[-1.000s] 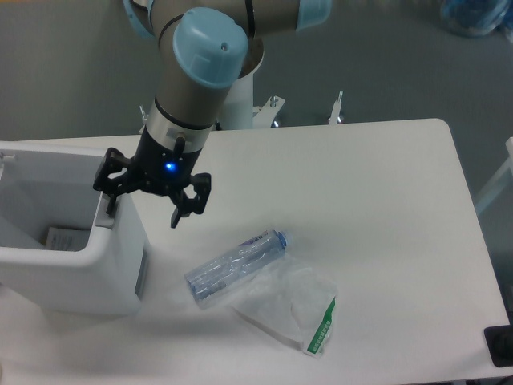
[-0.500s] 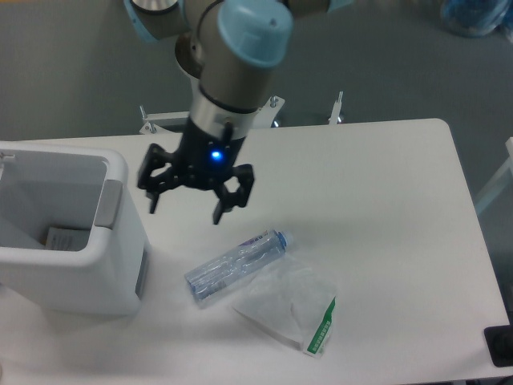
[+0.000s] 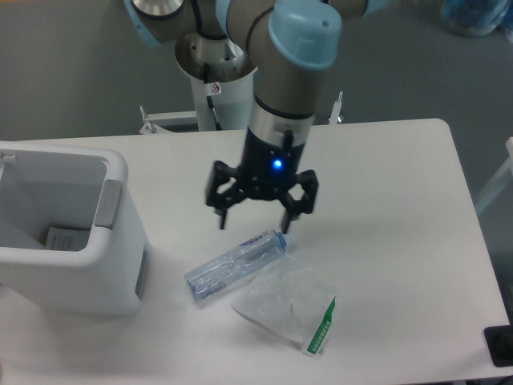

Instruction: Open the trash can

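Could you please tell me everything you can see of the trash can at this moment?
The trash can is a large white boxy bin of what looks like plastic, with rounded corners, standing upright at the table's left edge and partly cut off by the frame. Its top is open, showing a pale interior with a small paper item at the bottom. A grey rectangular tab sits on the right rim. Nothing touches it; the gripper is well to its right.

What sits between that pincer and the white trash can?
Nothing: the fixed camera shows only bare white table between the pincer and the trash can.
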You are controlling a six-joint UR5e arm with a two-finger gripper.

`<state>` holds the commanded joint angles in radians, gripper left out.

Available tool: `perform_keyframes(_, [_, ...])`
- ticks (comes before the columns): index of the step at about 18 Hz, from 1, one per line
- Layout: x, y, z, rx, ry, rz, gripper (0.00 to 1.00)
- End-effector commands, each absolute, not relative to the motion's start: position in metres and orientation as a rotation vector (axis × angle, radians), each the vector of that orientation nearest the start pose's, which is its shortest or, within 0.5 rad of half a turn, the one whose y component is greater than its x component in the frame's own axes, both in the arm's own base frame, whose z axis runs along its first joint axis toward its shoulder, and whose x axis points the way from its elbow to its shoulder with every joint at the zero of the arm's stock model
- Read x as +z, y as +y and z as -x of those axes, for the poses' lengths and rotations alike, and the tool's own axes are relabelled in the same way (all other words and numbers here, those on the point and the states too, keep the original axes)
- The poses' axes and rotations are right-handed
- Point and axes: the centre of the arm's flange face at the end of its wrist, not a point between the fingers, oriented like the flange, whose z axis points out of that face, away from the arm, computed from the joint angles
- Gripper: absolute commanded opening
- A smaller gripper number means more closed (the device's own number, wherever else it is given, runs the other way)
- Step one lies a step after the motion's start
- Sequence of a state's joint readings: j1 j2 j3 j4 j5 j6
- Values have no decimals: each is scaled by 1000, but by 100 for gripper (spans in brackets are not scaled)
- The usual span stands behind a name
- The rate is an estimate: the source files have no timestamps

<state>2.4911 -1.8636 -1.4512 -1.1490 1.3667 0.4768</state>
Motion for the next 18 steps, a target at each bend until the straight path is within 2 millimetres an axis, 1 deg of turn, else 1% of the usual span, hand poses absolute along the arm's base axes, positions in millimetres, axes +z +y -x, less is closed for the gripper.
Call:
perform_keyframes(1, [425, 506, 414, 10, -562, 2775, 100])
perform_keyframes(2, [418, 504, 423, 21, -541, 2791, 100])
perform_keyframes(3, [411, 492, 437, 37, -539, 2809, 100])
perform_keyframes(4, [408, 488, 444, 48, -493, 2822, 100])
perform_keyframes(6, [385, 492, 459, 59, -339, 2866, 100])
perform_keyframes(8, [377, 474, 481, 88, -284, 2890, 100])
perform_keyframes(10, [378, 464, 493, 105, -272, 2890, 100])
perform_keyframes(12, [376, 453, 502, 120, -204, 2900, 100])
perform_keyframes(15, [362, 440, 512, 131, -70, 2944, 100])
perform_keyframes(17, [356, 426, 522, 163, -26, 2998, 100])
perform_keyframes(18, [354, 423, 522, 175, -6, 3023, 100])
